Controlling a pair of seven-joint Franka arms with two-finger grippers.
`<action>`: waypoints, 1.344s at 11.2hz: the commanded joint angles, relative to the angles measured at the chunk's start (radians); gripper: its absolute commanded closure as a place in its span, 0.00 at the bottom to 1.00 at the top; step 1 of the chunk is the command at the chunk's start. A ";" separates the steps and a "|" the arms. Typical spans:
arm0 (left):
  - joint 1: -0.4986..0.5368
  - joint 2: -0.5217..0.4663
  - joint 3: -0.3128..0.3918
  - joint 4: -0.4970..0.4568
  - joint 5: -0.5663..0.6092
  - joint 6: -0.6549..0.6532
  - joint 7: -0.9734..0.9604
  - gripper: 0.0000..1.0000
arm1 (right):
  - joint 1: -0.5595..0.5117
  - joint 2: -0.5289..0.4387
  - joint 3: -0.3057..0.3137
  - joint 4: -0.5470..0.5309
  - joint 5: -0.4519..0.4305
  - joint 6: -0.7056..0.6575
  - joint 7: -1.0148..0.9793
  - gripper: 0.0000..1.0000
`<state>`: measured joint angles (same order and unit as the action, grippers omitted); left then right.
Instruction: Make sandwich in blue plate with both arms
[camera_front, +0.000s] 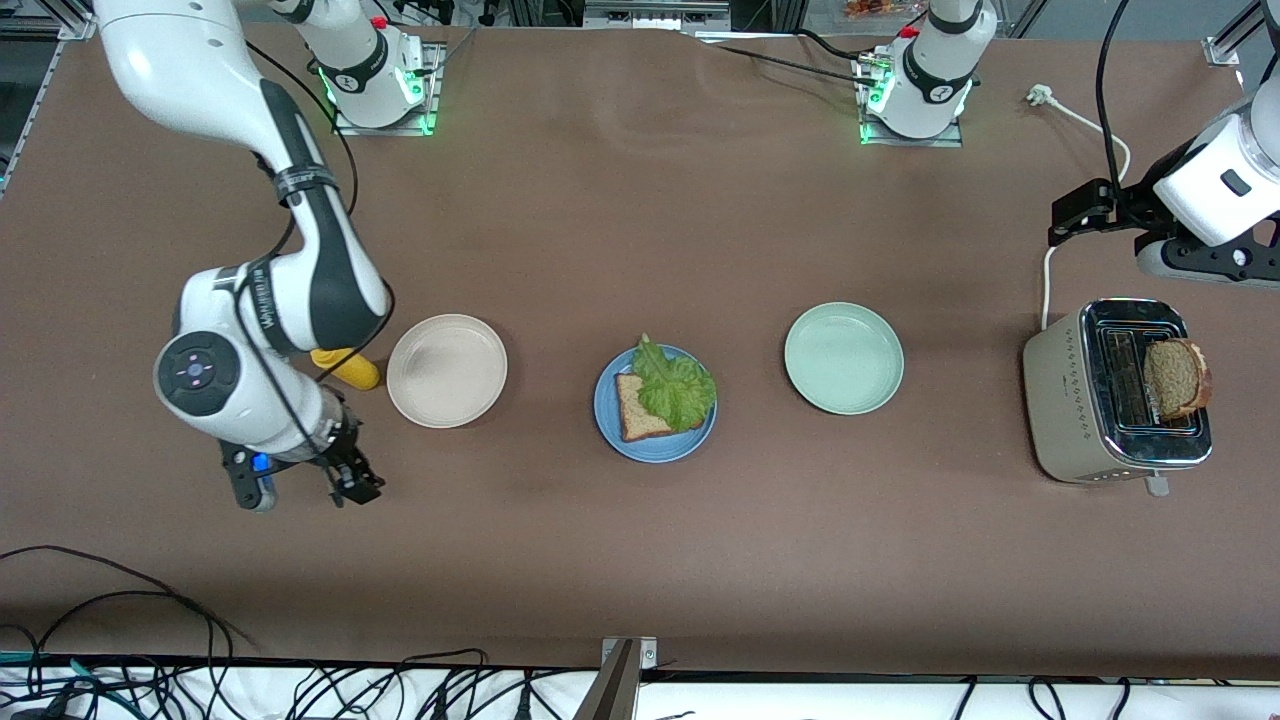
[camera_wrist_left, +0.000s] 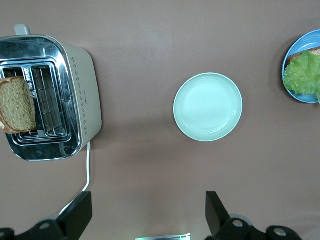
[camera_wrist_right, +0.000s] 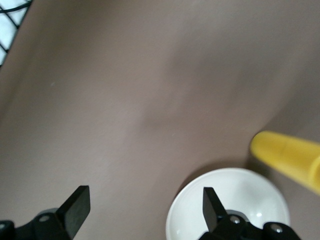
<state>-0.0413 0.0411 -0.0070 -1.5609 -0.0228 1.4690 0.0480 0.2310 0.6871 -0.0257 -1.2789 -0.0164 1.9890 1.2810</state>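
The blue plate (camera_front: 655, 452) lies mid-table with one brown bread slice (camera_front: 640, 410) on it. A ruffled lettuce leaf (camera_front: 678, 385) lies on that slice. A second bread slice (camera_front: 1175, 378) stands in a slot of the toaster (camera_front: 1075, 400) at the left arm's end. My left gripper (camera_front: 1080, 212) hangs open and empty over the table beside the toaster. Its wrist view shows the toaster (camera_wrist_left: 82, 95), the slice (camera_wrist_left: 17, 105) and the plate's edge (camera_wrist_left: 300, 96) with lettuce (camera_wrist_left: 303, 72). My right gripper (camera_front: 352, 485) is open and empty, well above the table beside the beige plate (camera_front: 447, 370).
A pale green plate (camera_front: 844, 358) sits between the blue plate and the toaster. A yellow object (camera_front: 345, 367) lies by the beige plate under the right arm. The toaster's white cable (camera_front: 1048, 270) runs under the left gripper to a loose plug on the table. Loose cables hang off the table edge nearest the camera.
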 joint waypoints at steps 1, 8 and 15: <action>-0.009 -0.009 0.002 -0.005 0.011 0.008 0.021 0.00 | -0.100 -0.088 0.021 -0.077 0.000 -0.056 -0.125 0.00; -0.011 -0.007 0.002 -0.004 0.011 0.022 0.020 0.00 | -0.324 -0.172 0.013 -0.215 0.292 -0.121 -0.684 0.00; -0.011 -0.007 0.002 -0.004 0.011 0.022 0.021 0.00 | -0.372 -0.135 -0.046 -0.409 0.556 -0.124 -0.809 0.00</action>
<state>-0.0464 0.0415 -0.0077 -1.5609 -0.0228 1.4860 0.0481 -0.1323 0.5565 -0.0358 -1.6214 0.4644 1.8611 0.5017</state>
